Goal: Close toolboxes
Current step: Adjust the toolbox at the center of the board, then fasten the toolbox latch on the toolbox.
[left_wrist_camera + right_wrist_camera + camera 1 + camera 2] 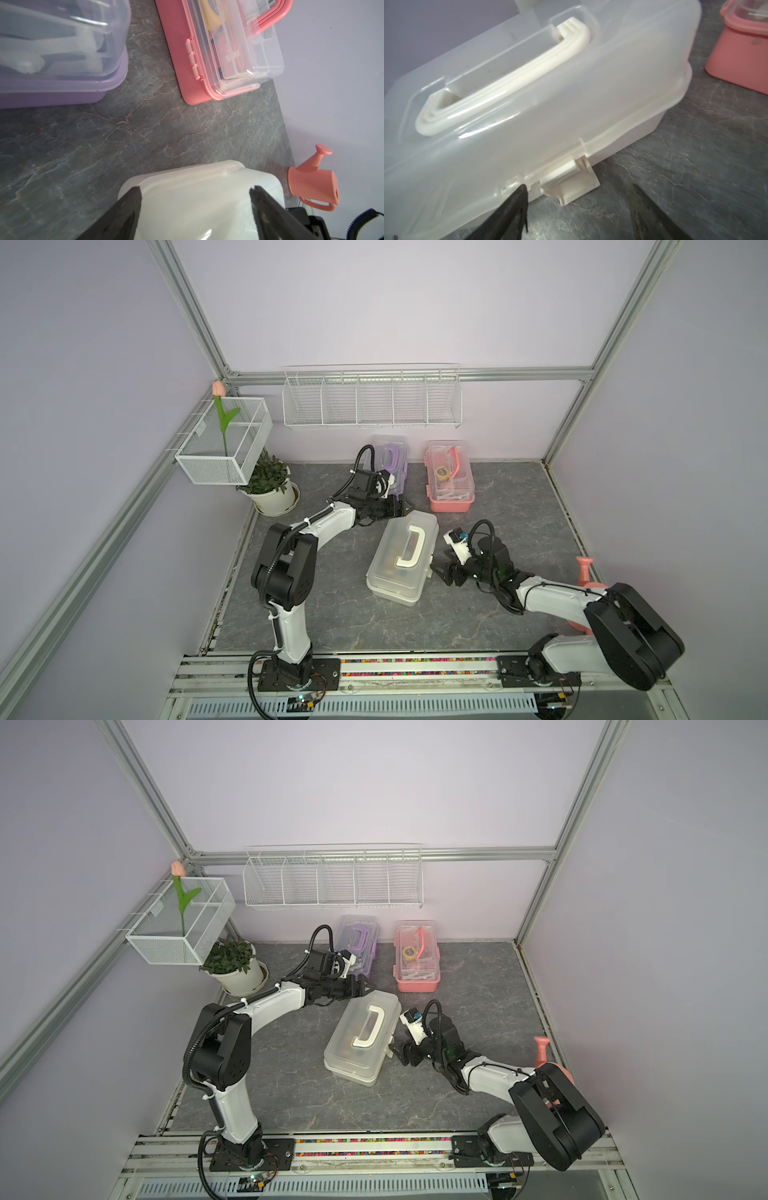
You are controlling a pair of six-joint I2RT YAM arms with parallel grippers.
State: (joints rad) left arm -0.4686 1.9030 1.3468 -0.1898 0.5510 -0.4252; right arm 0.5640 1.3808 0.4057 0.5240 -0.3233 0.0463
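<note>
White toolbox (pixel 550 104) is sitting ahead of the right gripper (pixel 579 187), fingers (pixel 512 209) open, its loose latch (pixel 566 176) pointing between them and probably needing a slow upward push, while the open left gripper (pixel 195 191) is hovering at its end.

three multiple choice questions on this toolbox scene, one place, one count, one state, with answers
1. Which toolbox lies nearest the arm bases? A pink B purple C white
2. How many toolboxes stand on the table? A two B three C four
3. The right gripper is: A open, empty B shut on a handle C shut on a lid
C: white toolbox sits in front of the others. B: pink toolbox, purple toolbox, white one. A: jaws apart, gripping nothing.
</note>
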